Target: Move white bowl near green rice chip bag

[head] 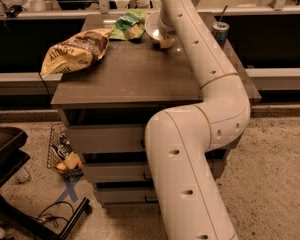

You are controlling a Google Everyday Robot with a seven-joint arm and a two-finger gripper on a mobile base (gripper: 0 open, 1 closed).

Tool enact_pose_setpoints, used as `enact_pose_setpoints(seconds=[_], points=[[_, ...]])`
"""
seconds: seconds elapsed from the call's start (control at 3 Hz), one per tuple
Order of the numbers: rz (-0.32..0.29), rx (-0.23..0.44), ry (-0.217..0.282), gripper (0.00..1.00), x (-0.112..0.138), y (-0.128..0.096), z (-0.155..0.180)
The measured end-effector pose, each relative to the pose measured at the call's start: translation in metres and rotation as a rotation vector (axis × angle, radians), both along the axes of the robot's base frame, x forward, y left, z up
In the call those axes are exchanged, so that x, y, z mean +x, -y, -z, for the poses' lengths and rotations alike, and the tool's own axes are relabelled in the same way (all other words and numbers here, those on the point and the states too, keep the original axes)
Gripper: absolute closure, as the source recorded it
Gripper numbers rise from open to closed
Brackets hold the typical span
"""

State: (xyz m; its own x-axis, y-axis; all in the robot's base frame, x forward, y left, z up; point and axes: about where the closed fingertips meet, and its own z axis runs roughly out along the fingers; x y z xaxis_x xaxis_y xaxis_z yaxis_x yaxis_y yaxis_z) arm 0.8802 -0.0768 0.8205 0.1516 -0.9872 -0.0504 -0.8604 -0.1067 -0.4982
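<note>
The white bowl is at the back of the dark wooden table, tilted, right beside the green rice chip bag on its left. My gripper reaches in from above at the bowl's right edge and is opening. The arm covers the bowl's right part.
A large yellow-and-brown chip bag lies at the table's left edge. A drink can with a straw stands at the back right. Drawers sit under the table. A wire basket and a chair base are on the floor at left.
</note>
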Motion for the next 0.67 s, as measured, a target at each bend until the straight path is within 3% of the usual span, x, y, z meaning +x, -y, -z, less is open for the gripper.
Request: enact_pose_setpoints(seconds=[0.33,0.67], points=[[-0.002,0.000,-0.001,0.12,0.002,-0.002,0.004],[-0.002,0.000,-0.001,0.00,0.000,-0.002,-0.007]])
